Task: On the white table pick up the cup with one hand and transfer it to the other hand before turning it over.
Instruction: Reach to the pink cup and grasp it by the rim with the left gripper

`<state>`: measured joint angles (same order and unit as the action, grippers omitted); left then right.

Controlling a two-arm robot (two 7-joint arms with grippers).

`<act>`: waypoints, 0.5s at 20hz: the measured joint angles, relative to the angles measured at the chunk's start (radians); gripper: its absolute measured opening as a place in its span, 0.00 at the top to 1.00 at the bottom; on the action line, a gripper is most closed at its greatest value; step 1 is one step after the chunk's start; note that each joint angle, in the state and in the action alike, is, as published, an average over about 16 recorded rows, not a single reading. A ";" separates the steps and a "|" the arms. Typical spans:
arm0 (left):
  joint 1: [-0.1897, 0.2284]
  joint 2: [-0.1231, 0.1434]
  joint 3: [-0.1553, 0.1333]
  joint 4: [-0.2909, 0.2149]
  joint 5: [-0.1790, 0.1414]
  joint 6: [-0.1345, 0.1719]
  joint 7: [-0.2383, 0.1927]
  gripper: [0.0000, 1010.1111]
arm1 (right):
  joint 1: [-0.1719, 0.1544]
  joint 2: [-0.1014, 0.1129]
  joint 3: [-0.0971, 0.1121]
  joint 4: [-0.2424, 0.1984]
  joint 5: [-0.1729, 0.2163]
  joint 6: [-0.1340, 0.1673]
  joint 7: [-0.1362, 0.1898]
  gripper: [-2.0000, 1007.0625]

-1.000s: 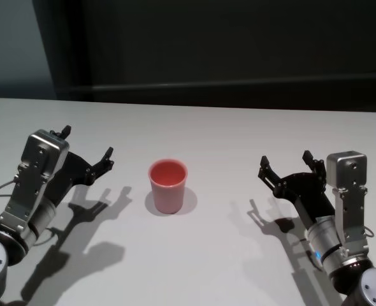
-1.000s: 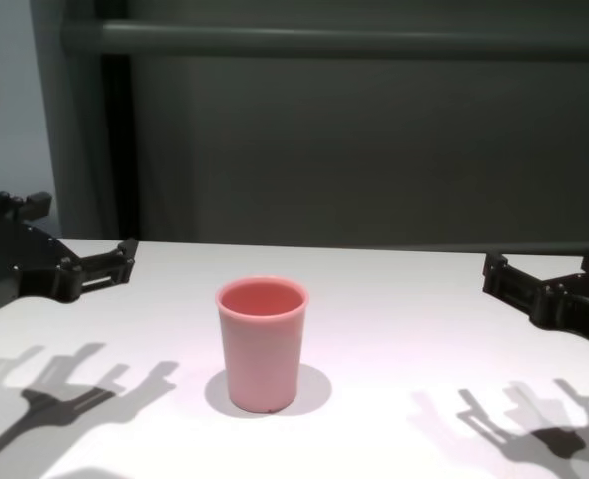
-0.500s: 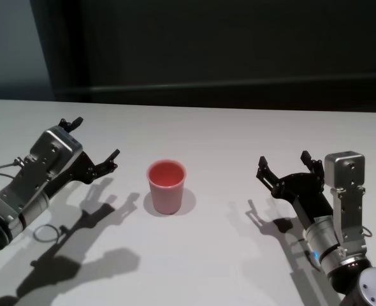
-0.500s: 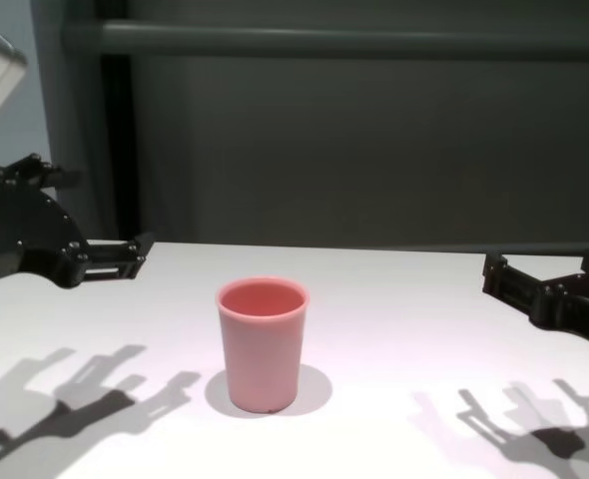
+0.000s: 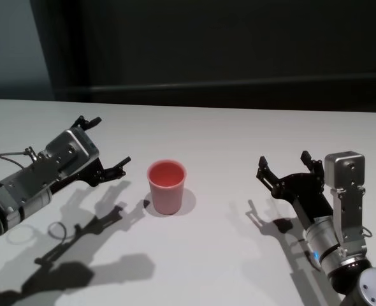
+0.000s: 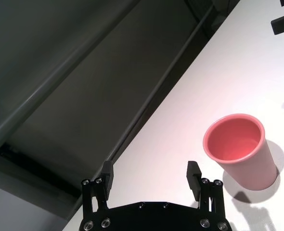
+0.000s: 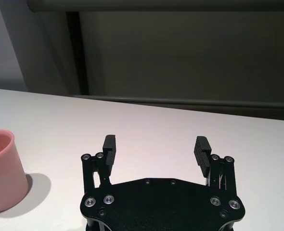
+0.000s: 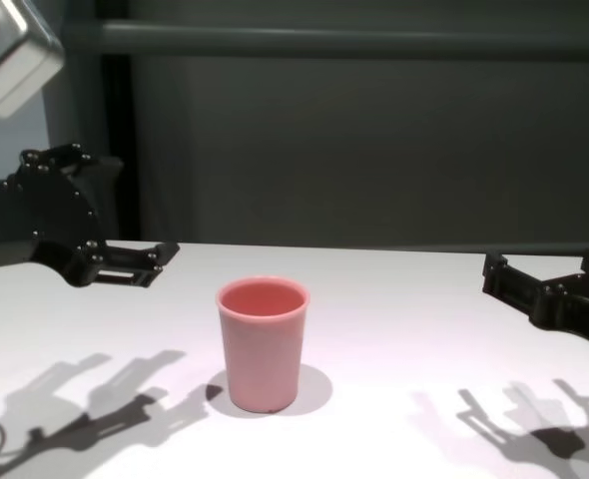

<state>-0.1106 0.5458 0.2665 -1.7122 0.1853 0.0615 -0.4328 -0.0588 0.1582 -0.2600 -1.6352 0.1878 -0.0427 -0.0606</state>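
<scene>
smooth tapered pink cup (image 5: 167, 186) stands upright on the matte white table (image 5: 226, 255); left gripper (image 5: 105, 148) at nine o'clock, right gripper (image 5: 285, 167) at three, both spread, empty.

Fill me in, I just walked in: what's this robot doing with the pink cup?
Nothing is held yet. The cup stands upright, mouth up, on the white table. The left gripper, fingers open and raised off the table, points at the cup from its left. The right gripper waits open on the cup's other side, farther off.

Both claws (image 5: 108, 148) (image 5: 283, 167) agape, empty
</scene>
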 joint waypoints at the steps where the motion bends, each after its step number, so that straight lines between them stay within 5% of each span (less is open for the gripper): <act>1: -0.007 0.011 0.008 -0.005 0.004 0.002 -0.014 0.01 | 0.000 0.000 0.000 0.000 0.000 0.000 0.000 0.01; 10: -0.084 0.106 0.093 -0.037 0.031 0.021 -0.149 0.01 | 0.000 0.000 0.000 0.000 0.000 0.000 0.000 0.01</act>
<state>-0.1951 0.6520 0.3596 -1.7493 0.2165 0.0829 -0.5817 -0.0588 0.1582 -0.2600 -1.6352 0.1878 -0.0427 -0.0606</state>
